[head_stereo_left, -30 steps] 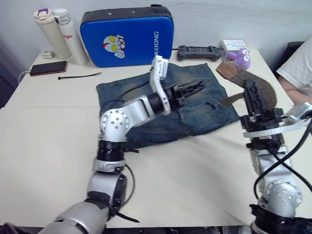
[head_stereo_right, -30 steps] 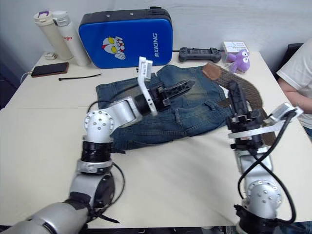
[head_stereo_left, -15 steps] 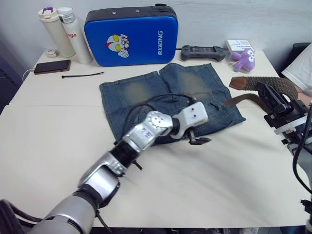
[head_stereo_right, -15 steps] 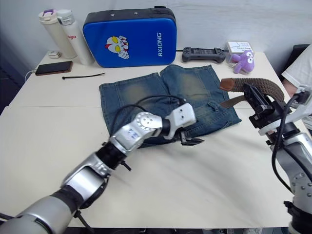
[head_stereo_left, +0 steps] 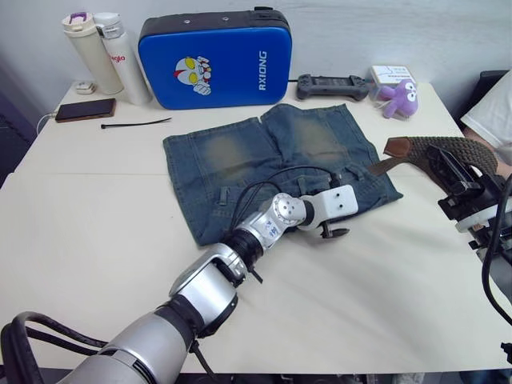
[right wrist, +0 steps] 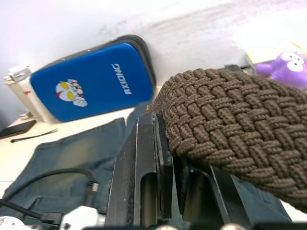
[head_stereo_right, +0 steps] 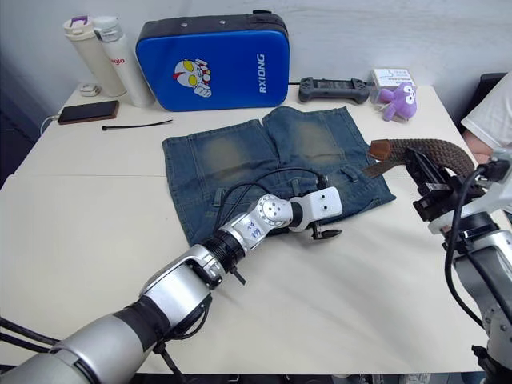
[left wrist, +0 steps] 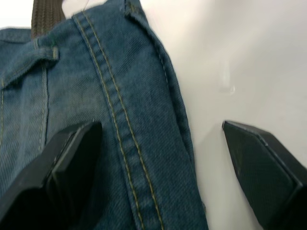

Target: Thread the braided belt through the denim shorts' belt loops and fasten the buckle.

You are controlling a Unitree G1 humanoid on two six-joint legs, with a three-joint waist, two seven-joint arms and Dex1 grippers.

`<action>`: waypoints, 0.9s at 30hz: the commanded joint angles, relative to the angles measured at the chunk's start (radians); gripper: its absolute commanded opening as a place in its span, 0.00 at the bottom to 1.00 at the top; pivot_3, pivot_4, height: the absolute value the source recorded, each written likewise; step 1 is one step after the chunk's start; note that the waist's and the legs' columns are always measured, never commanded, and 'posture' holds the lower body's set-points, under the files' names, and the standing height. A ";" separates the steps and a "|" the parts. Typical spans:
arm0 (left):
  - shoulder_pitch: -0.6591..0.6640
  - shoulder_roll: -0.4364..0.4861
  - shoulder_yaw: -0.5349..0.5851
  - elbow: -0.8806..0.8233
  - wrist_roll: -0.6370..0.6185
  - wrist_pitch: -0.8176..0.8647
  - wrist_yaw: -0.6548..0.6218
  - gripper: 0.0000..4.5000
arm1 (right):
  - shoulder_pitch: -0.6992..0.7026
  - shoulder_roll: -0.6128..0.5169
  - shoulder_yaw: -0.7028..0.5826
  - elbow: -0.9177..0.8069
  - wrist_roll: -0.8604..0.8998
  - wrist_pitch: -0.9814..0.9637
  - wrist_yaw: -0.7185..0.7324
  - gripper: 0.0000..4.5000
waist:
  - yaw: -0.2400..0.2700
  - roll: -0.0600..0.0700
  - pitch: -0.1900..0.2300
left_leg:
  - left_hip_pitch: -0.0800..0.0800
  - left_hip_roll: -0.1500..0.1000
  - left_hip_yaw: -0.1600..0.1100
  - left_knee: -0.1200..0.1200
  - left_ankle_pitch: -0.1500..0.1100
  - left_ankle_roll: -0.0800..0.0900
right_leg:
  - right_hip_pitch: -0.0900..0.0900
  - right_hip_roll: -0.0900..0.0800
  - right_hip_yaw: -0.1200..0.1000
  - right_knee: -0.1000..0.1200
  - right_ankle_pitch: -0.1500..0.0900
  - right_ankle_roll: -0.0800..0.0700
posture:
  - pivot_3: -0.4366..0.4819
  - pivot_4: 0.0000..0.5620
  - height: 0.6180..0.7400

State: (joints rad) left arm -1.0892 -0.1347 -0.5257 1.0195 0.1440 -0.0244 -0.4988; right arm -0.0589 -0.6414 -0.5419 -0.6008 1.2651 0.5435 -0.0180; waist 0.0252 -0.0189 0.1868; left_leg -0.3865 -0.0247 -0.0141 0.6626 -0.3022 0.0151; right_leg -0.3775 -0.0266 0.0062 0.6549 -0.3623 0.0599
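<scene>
The shorts [head_stereo_left: 272, 168] are spread flat near the middle of the table [head_stereo_left: 88, 240], with the waistband toward the near edge and the legs toward the far edge. The left claw [head_stereo_left: 334, 232] is held low at the waistband, near the right end of the shorts. In the left wrist view its fingers [left wrist: 57, 167] are spread wide, one over the denim and one over the bare table, so the waistband edge lies between them. Nothing is held in it. A belt loop [left wrist: 45, 52] is seen a little further along, with a bit of brown strap near it.

A second ago this claw was held up high over the shorts. Half a second ago it had been brought down to the waistband, and now it has been slid a little more toward the right end.

The belt [head_stereo_right: 432, 152] is held in the right claw [head_stereo_right: 424, 180], shut tight on the woven strap, above the right edge of the table. The tan tip [head_stereo_right: 378, 150] hangs out toward the shorts. Since a second ago the right claw has been tipped over from upright, and the strap has been laid more level.

It looks like the waistband is about to be pinched and held, so the tip can be fed into a loop. No threading looks finished yet. The buckle cannot be made out.
</scene>
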 commanded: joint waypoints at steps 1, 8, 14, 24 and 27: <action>0.036 -0.005 0.029 0.060 0.007 0.030 -0.070 0.69 | -0.001 0.019 -0.038 -0.048 0.071 -0.029 -0.025 0.00 | 0.000 0.000 0.000 | 0.000 0.000 0.000 0.000 0.000 0.000 | 0.000 0.000 0.000 0.000 0.000 0.000 | 0.48 0.27 0.99; 0.087 0.046 0.070 -0.024 0.016 0.003 -0.209 0.01 | 0.061 -0.003 -0.045 -0.057 0.110 -0.003 0.002 0.00 | -0.007 0.001 0.000 | 0.001 0.001 0.000 -0.001 0.001 -0.002 | 0.000 0.001 0.000 0.001 0.000 0.000 | 0.48 0.27 0.99; 0.239 0.280 0.076 -0.440 -0.092 0.069 -0.592 0.01 | 0.089 -0.069 -0.043 -0.018 0.149 0.049 0.073 0.00 | -0.035 0.002 -0.001 | 0.003 0.001 0.001 -0.002 0.001 -0.003 | 0.000 0.001 0.001 0.003 0.000 -0.001 | 0.48 0.27 0.99; 0.413 0.519 0.081 -0.937 -0.204 0.279 -0.783 0.01 | 0.176 -0.127 -0.011 -0.059 0.166 0.128 0.119 0.00 | -0.012 0.003 -0.001 | 0.000 0.001 -0.003 0.000 0.001 -0.001 | 0.000 0.000 -0.002 0.003 -0.001 -0.002 | 0.48 0.27 0.99; 0.423 0.524 0.074 -0.965 -0.182 0.289 -0.749 0.01 | 0.216 -0.124 -0.003 -0.079 0.177 0.147 0.095 0.00 | -0.008 0.003 -0.001 | -0.001 0.001 -0.003 0.000 0.000 0.000 | 0.000 0.000 -0.001 0.003 -0.001 -0.002 | 0.48 0.27 0.99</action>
State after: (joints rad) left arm -0.6711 0.3912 -0.4478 0.0966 -0.0365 0.2633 -1.2567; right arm 0.1497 -0.7570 -0.5310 -0.6438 1.4198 0.6871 0.0858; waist 0.0174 -0.0161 0.1854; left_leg -0.3872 -0.0233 -0.0167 0.6629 -0.3018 0.0148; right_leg -0.3774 -0.0265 0.0046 0.6582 -0.3633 0.0578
